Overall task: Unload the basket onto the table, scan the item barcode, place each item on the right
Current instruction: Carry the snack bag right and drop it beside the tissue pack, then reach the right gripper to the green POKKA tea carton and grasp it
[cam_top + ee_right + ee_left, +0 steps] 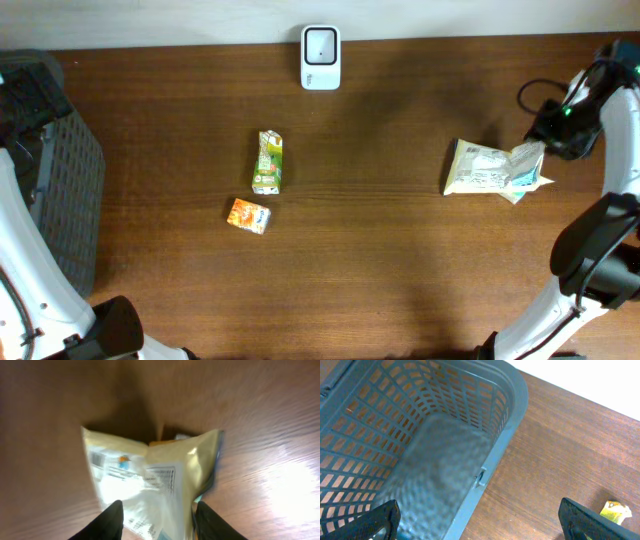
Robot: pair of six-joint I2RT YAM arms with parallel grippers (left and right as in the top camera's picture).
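Nothing is being presented to the scanner [320, 57] at the far edge of the table [400, 280]. The pale snack bag [493, 170] lies flat, well to the right of the scanner and nearer the front. The right pincer [157, 516] is at the bag's far-from-scanner end, its fingers [111, 521] standing apart above the bag. Whether they press it or have let go, I cannot tell. A printed panel shows on the bag, too blurred to call a barcode. The green carton [268, 162] and orange packet [249, 215] lie in front of the scanner, slightly to its left. The left pincer [477, 515] hangs released and empty over the rim of the grey basket [75, 190], far to the scanner's left. No item shows in the visible part of the basket, so scanning looks largely undone.
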